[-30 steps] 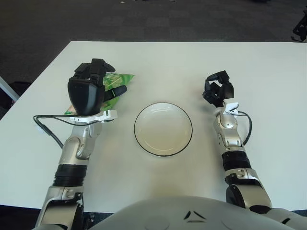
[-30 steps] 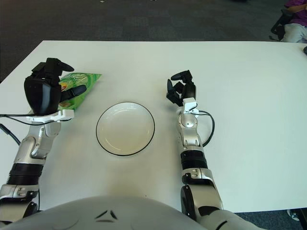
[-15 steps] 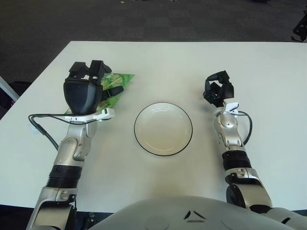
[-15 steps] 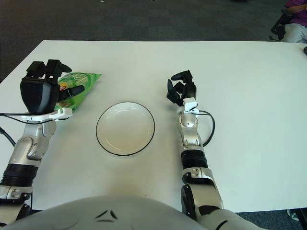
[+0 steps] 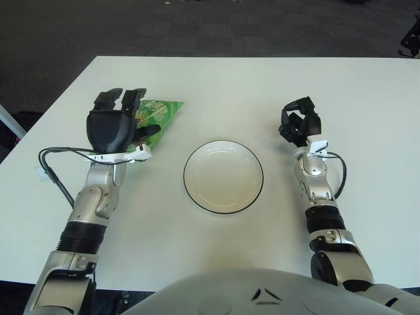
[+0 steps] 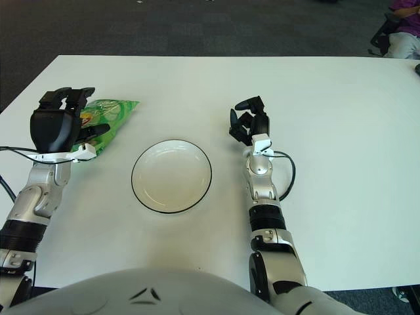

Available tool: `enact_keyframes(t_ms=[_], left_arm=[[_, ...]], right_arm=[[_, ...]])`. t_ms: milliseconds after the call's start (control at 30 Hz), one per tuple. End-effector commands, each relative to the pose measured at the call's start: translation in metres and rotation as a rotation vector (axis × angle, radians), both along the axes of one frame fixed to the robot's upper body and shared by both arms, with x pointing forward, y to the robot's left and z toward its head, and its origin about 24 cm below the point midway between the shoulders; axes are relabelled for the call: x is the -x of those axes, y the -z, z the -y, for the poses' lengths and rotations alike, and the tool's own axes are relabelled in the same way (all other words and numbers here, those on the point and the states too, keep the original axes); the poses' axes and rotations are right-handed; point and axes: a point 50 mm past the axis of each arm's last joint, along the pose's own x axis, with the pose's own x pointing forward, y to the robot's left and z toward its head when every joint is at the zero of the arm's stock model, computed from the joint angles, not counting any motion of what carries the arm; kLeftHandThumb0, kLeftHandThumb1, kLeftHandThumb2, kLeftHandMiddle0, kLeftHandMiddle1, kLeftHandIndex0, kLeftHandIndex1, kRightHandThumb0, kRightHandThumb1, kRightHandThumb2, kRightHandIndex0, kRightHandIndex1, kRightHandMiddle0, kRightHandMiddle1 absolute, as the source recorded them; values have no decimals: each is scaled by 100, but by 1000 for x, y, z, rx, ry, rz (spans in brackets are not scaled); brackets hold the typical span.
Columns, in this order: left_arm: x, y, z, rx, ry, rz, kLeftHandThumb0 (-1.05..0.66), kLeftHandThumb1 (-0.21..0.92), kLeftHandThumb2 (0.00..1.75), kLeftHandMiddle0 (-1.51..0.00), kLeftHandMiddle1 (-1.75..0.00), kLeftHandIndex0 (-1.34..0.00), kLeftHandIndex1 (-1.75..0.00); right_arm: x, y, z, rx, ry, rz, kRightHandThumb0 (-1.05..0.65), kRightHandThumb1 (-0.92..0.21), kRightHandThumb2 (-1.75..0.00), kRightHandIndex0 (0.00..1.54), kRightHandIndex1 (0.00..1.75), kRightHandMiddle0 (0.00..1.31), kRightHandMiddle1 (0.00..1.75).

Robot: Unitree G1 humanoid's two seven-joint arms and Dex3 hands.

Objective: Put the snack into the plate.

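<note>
A green snack bag (image 5: pixel 163 110) lies flat on the white table, left of the plate. My left hand (image 5: pixel 131 113) sits over the bag's near left part and hides much of it. Its fingers point forward and are spread, and its thumb (image 5: pixel 149 132) lies across the bag's lower right side; no closed grasp shows. The white plate (image 5: pixel 223 142) with a dark rim stands at the table's middle with nothing in it. My right hand (image 5: pixel 298 120) shows to the right of the plate, fingers loosely bent, holding nothing.
A black cable (image 5: pixel 54 172) loops from my left wrist over the table (image 5: pixel 216 85) near its left edge. Another cable (image 5: pixel 339 176) curls beside my right forearm. Dark carpet lies beyond the table's far edge.
My left hand has moved down and slightly left onto the snack bag, and its fingers have straightened out over it. The right hand, plate and bag have stayed in place.
</note>
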Motion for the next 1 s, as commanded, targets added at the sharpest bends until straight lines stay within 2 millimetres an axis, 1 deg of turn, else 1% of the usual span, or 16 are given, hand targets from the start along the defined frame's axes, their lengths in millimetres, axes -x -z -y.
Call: enact_keyframes(t_ms=[0,133,300,467,733,967], left_arm=[[-5,-1,1,24,-2,-52,-86,92,48,-34,0,-30,-11],[-12,4,0,50,-20,-122,-89,92,58,-24,0,-24,-6],[-17,7,0,86,-35,-194,-91,92,61,-17,0,-20,-4],[-24,16,0,120,-51,-263,-92,92,62,-11,0,-16,-1],[-26,20,1,126,-31,-285,-94,92,64,-9,0,-14,0],[-30,23,4,146,-3,-382,-96,92,67,-10,-1,-14,0]], right_arm=[[-2,-4,2,-11,-1,22,-37,-72,-79,77,175,33,175],[-3,-4,2,-11,-2,23,-37,-72,-78,77,175,33,175],[-3,-4,2,-11,-5,25,-37,-72,-78,77,175,32,175],[-3,-3,2,-12,-6,26,-37,-73,-78,77,175,32,175],[-3,-3,3,-12,-7,27,-37,-73,-77,77,175,32,175],[-4,-3,3,-11,-8,27,-37,-73,-77,78,175,32,175]])
